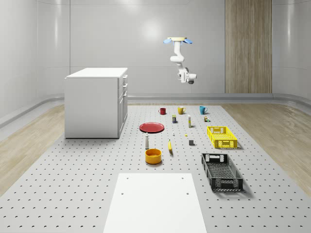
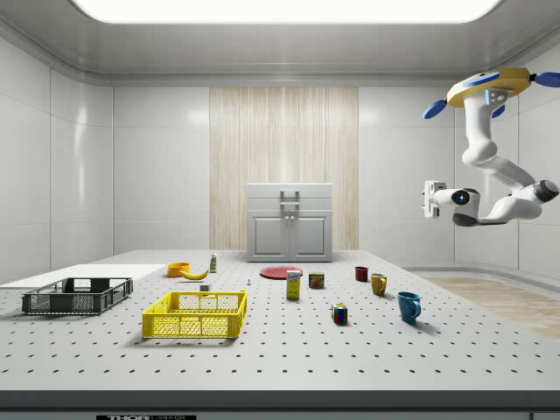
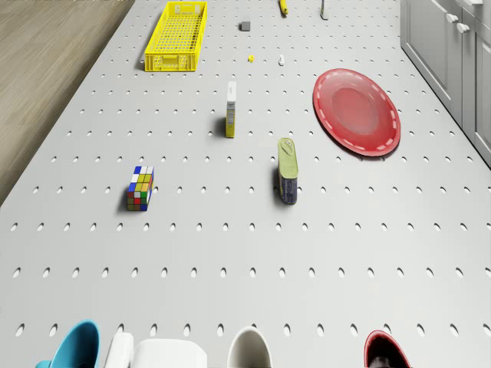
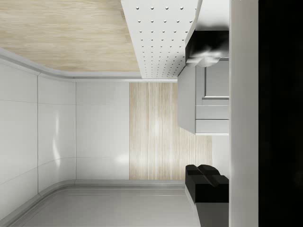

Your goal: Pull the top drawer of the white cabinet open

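White cabinet [image 1: 95, 104] stands on the desk [image 1: 97, 165]; its rigid top drawer [image 2: 290, 192] should slide by its handle [image 2: 290, 194]. Drone [image 1: 178, 41] hovers well apart; gripper [image 2: 430, 199] state unclear.

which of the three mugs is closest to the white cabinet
The dark red mug; the yellow mug and blue mug stand progressively farther from the white cabinet.
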Tool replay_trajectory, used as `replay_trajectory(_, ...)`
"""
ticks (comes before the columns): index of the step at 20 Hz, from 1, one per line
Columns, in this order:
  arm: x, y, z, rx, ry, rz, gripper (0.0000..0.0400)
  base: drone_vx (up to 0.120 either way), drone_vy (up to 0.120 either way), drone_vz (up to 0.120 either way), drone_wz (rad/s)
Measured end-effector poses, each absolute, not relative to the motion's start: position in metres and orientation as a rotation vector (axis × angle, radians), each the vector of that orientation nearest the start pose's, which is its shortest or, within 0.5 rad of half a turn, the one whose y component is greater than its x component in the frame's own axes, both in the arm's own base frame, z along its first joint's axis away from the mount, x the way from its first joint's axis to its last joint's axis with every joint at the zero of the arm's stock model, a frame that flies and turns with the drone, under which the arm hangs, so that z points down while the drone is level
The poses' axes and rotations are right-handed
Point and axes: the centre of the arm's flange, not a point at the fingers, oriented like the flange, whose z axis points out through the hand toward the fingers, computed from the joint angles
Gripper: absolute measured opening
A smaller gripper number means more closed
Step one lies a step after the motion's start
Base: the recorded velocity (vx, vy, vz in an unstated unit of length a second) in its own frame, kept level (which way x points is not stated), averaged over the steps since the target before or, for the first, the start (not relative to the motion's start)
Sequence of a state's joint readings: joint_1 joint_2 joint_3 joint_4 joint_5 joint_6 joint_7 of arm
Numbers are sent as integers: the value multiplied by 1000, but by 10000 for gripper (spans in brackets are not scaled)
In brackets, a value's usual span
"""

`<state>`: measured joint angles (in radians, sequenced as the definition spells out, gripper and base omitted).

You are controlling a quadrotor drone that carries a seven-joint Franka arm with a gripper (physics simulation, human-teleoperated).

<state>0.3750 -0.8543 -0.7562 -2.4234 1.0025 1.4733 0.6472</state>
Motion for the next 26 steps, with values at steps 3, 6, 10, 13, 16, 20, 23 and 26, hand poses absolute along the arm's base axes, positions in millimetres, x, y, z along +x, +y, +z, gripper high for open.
replay_trajectory(3, 307, -100, 592, -1487, 612, 612, 305, 120, -120, 120, 0)
replay_trajectory(6, 307, -100, 591, -1486, 612, 612, 305, 120, -120, 120, 0)
replay_trajectory(10, 307, -100, 591, -1485, 612, 612, 305, 120, -120, 30, 0)
replay_trajectory(13, 307, -100, 591, -1485, 612, 612, 305, 120, -120, 120, 0)
replay_trajectory(16, 307, -100, 591, -1484, 612, 612, 305, 120, -120, 27, 0)
replay_trajectory(20, 307, -100, 591, -1484, 612, 612, 305, 120, -120, 0, 0)
replay_trajectory(23, 307, -100, 591, -1484, 612, 612, 305, 120, -120, 0, 0)
replay_trajectory(26, 307, -100, 591, -1484, 612, 612, 305, 120, -120, 67, 0)
